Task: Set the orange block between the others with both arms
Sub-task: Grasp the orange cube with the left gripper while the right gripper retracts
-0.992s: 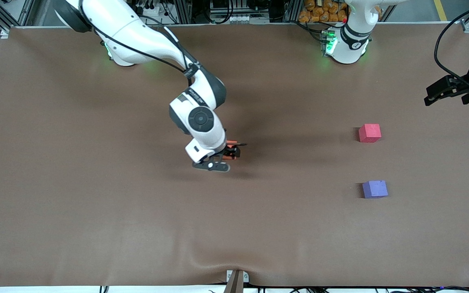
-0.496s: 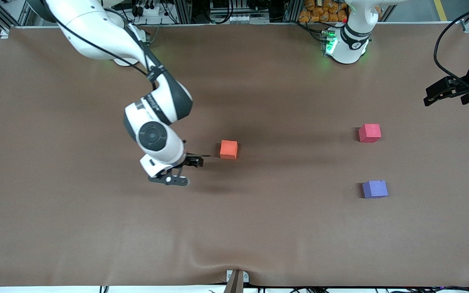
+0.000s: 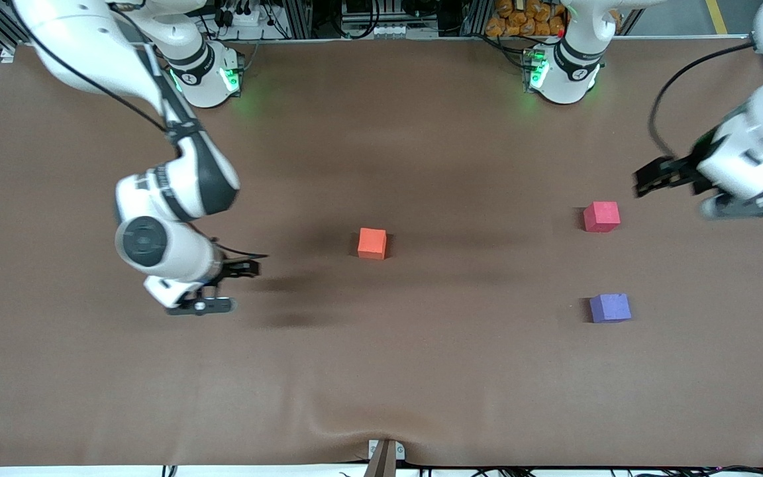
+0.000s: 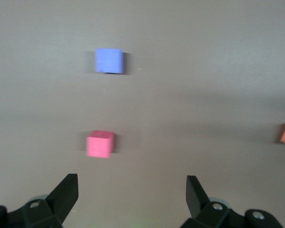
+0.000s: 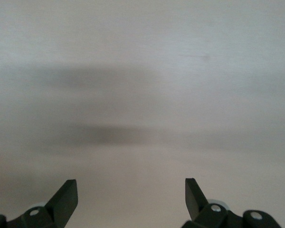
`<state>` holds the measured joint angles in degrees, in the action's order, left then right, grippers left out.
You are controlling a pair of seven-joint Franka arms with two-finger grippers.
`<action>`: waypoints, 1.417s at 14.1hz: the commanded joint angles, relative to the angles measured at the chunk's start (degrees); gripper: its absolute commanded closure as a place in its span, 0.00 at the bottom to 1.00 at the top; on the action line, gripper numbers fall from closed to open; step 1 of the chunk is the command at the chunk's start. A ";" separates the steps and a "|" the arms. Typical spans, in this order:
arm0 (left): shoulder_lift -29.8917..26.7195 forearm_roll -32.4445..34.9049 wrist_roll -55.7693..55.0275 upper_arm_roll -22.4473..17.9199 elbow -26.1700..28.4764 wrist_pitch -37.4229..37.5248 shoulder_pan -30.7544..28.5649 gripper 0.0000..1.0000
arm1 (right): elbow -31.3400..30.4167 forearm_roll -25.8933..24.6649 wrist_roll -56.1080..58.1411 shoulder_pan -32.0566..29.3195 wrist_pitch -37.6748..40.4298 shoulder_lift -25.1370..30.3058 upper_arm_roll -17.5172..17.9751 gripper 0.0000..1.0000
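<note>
Brown table point(image 3: 381, 371) cover, wrinkled at camera-side edge.

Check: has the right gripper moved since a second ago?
Yes. The right gripper, open, has drawn away from the orange block toward the right arm's end of the table.

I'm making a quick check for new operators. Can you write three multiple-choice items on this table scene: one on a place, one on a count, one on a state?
1. Where is the orange block?
A. Between the red and purple blocks
B. Alone near the table's middle
C. In the right gripper

2. How many blocks are on the table?
A. Two
B. Three
C. Four

3. How are the grippers?
A. Both open, empty
B. Both shut
C. Left holds the red block

Answers:
1 B: it sits apart from the red block and purple block, which lie toward the left arm's end.
2 B: orange, red, purple.
3 A: the left gripper and right gripper show spread fingers with nothing between.
</note>
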<state>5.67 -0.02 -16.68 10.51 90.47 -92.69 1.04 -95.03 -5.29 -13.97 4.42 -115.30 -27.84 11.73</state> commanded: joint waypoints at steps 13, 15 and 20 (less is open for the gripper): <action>32.28 1.08 -21.20 0.39 -12.85 -27.62 29.70 0.00 | -2.80 -0.42 14.66 -10.83 13.94 18.87 1.19 0.00; 35.36 1.08 -21.11 -0.93 -14.17 -30.78 32.87 0.00 | -1.83 0.89 17.11 -13.54 17.38 20.27 1.27 0.00; 39.76 1.08 -21.11 -1.46 -14.09 -33.35 37.53 0.00 | -1.73 6.96 23.72 -14.63 20.63 26.76 -5.47 0.00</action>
<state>43.50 0.00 -37.68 9.87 78.44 -125.75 36.78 -96.03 -0.05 8.28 -11.28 -96.19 -5.03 9.21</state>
